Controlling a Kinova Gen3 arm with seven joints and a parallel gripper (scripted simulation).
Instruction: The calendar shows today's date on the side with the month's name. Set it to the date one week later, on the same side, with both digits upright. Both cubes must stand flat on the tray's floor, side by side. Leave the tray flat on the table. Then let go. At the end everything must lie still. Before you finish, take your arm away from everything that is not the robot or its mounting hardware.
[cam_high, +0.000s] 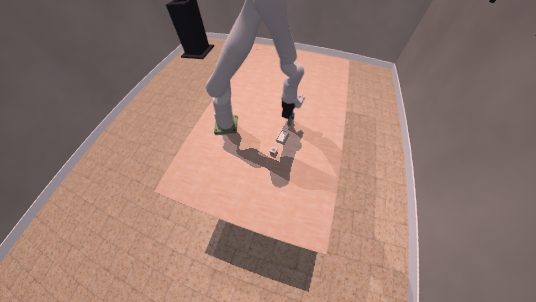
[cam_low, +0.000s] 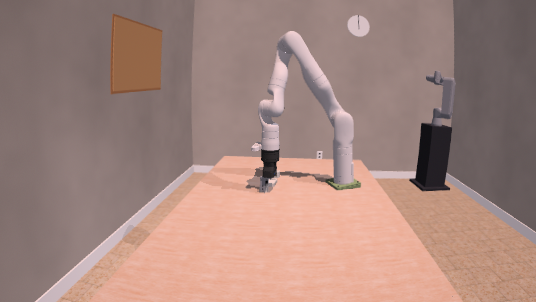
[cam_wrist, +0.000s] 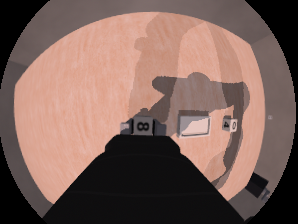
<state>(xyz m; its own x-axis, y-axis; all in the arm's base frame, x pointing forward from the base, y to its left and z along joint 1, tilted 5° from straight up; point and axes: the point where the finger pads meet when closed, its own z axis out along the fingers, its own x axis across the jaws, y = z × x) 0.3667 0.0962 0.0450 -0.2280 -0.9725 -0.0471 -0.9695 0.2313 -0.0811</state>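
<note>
The white tray (cam_high: 283, 142) (cam_wrist: 179, 127) lies on the table, open side up, with no cube in it. One cube (cam_high: 273, 151) (cam_wrist: 230, 124) stands outside it, beyond the side away from my gripper. In the wrist view it shows a 4 and a 0, both turned. My gripper (cam_high: 291, 122) (cam_low: 265, 189) (cam_wrist: 143, 124) is on the tray's other side, pointing down, shut on a second cube (cam_wrist: 143, 133). An 8 shows on this cube, lying sideways in the wrist view. The cube's height above the table and its other faces cannot be made out.
The arm's green base plate (cam_high: 226, 131) (cam_low: 345, 185) is on the table, to one side of the tray. A black pedestal (cam_high: 188, 29) (cam_low: 433, 156) stands on the floor away from the table. The arm's shadow falls around the tray and the loose cube.
</note>
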